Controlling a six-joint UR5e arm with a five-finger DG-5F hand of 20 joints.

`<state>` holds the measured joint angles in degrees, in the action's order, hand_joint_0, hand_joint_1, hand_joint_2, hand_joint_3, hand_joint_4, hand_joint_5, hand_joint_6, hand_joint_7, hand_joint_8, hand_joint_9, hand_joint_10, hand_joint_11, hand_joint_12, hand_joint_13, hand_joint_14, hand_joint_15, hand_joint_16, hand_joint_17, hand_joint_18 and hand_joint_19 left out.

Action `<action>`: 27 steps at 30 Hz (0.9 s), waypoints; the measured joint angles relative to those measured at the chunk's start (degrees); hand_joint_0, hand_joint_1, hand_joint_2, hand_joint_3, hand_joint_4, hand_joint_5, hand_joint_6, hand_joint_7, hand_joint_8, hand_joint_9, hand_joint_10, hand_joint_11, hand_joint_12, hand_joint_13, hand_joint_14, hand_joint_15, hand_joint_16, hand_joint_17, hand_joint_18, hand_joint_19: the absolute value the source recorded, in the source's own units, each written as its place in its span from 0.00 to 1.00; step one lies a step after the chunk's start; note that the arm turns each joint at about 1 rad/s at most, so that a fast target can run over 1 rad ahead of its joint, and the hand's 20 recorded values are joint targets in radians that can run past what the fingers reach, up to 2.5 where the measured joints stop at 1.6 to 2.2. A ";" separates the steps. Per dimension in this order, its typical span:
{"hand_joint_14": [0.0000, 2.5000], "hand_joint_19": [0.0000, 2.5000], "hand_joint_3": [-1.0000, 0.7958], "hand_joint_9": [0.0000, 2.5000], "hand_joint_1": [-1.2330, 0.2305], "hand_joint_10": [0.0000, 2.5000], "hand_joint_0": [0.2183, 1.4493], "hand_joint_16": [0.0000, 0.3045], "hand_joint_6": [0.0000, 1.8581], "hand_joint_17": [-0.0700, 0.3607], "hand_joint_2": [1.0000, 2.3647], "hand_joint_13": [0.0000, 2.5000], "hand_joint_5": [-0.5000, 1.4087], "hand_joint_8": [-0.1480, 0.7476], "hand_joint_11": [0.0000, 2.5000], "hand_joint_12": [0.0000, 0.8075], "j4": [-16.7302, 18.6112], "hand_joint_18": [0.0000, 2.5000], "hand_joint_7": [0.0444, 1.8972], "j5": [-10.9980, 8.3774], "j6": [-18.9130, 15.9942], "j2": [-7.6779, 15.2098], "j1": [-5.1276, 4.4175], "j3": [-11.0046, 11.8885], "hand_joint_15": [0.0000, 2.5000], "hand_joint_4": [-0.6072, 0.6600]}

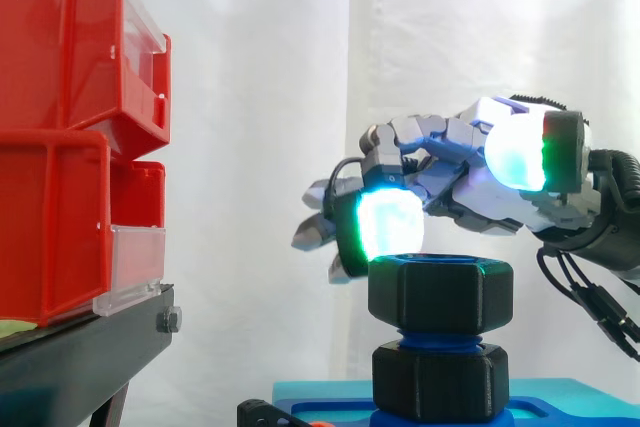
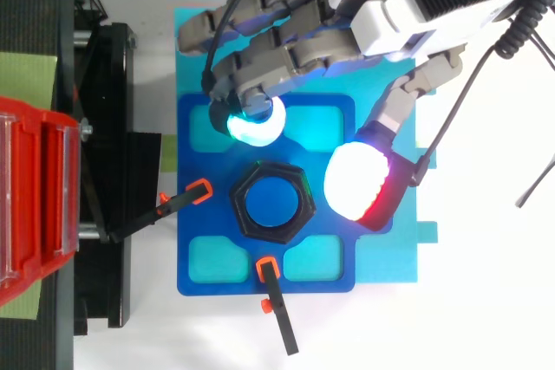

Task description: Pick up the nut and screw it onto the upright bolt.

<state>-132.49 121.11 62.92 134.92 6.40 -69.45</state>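
Your hand (image 1: pixel 455 172) hangs loosely spread and holds nothing. Its glowing pads (image 2: pixel 253 124) flank the nut (image 1: pixel 440 292) just below, apparently not touching it. The nut is already on the upright bolt (image 1: pixel 440 335), with thread bare beneath, so I judge tightening remains.

Bolt shaft (image 1: pixel 440 333) mostly inside nut (image 1: pixel 440 292)
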 measured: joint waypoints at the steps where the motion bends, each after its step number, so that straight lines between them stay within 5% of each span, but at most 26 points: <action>1: 0.00 0.00 0.28 0.31 0.73 0.00 0.20 0.12 0.27 0.35 0.00 0.20 0.19 0.46 0.00 0.39 0.33 0.08 0.52 0.03 -0.13 0.00 0.00 0.00 0.00 0.69; 13: 0.00 0.00 0.28 0.26 0.73 0.00 0.20 0.13 0.27 0.37 0.00 0.17 0.17 0.45 0.00 0.40 3.11 0.05 0.40 1.19 -1.42 0.06 -0.82 0.00 0.00 0.65; 27: 0.00 0.00 0.28 0.25 0.75 0.00 0.19 0.14 0.27 0.38 0.00 0.16 0.18 0.46 0.00 0.41 -1.08 0.04 0.42 0.04 -1.45 0.03 -3.16 -0.09 0.00 0.66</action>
<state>-133.56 121.16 61.47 134.94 3.25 -69.55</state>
